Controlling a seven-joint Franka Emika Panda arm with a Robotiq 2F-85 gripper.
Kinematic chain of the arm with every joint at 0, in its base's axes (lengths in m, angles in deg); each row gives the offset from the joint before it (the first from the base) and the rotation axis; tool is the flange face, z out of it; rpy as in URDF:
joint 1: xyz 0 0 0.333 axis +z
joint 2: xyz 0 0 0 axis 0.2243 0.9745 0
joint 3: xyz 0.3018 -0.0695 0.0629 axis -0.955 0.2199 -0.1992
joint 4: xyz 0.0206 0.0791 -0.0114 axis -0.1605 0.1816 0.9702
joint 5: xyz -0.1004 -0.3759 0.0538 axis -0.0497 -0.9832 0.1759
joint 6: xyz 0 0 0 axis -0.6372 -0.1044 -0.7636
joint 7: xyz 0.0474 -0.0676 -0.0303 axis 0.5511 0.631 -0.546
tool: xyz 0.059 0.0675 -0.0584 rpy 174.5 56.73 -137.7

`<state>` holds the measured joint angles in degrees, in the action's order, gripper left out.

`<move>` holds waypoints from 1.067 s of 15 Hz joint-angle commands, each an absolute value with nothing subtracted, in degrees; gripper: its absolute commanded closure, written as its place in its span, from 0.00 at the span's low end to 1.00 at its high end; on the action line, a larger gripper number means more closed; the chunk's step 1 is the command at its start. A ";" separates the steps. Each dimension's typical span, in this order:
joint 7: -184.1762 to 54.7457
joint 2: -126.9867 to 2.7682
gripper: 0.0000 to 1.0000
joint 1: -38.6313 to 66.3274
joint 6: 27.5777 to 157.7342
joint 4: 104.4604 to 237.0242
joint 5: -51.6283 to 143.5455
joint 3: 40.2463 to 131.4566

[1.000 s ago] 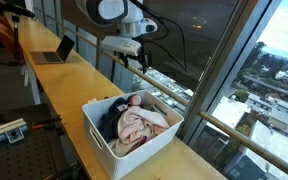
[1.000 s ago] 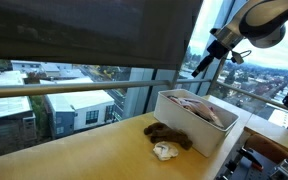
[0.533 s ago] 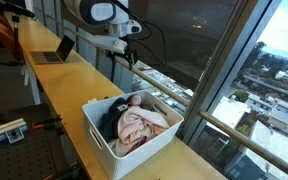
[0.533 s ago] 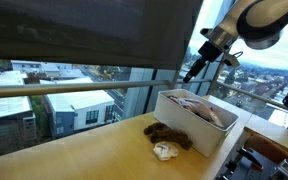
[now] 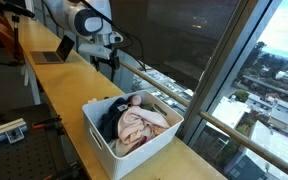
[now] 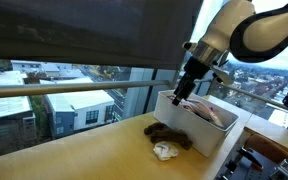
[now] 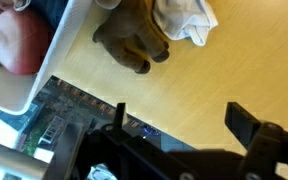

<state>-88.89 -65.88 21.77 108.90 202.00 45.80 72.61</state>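
Note:
My gripper [image 7: 182,120] is open with nothing between its dark fingers [image 7: 246,122]; it hangs over the wooden counter [image 7: 214,80]. Ahead of it in the wrist view lie a brown plush toy and a white cloth [image 7: 184,20], beside a white bin [image 7: 29,70] holding a pink garment [image 7: 19,45]. In an exterior view the gripper [image 6: 183,95] hovers above the bin's [image 6: 184,118] near end, close to the brown plush toy and white cloth [image 6: 165,151]. In an exterior view the gripper [image 5: 109,63] is beyond the bin [image 5: 109,145] full of clothes [image 5: 136,125].
The counter runs along a tall window with a railing [image 5: 169,90] and a drawn blind [image 6: 84,30]. A laptop [image 5: 56,50] stands open farther down the counter. A chair and equipment [image 5: 4,130] stand on the floor beside it.
The arm has swung down and away from the window, bringing the gripper from above the railing to close to the plush toy and cloth beside the bin. The jaws stayed open.

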 commanded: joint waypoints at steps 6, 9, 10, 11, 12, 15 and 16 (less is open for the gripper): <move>-86.21 -56.55 0.00 22.27 109.29 201.44 38.59 73.42; -85.98 -54.10 0.00 22.41 109.91 201.29 37.73 73.62; -85.81 -53.16 0.00 22.56 110.13 201.03 37.28 73.79; -85.64 -51.90 0.00 22.71 110.42 200.60 36.69 73.97; -85.46 -50.80 0.00 22.83 110.69 200.16 36.19 74.17; -85.26 -46.91 0.00 22.98 111.58 198.42 35.41 74.44; -85.11 -45.58 0.00 23.04 111.95 197.87 35.33 74.41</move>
<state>-86.75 -49.64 21.95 110.62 200.70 37.07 73.43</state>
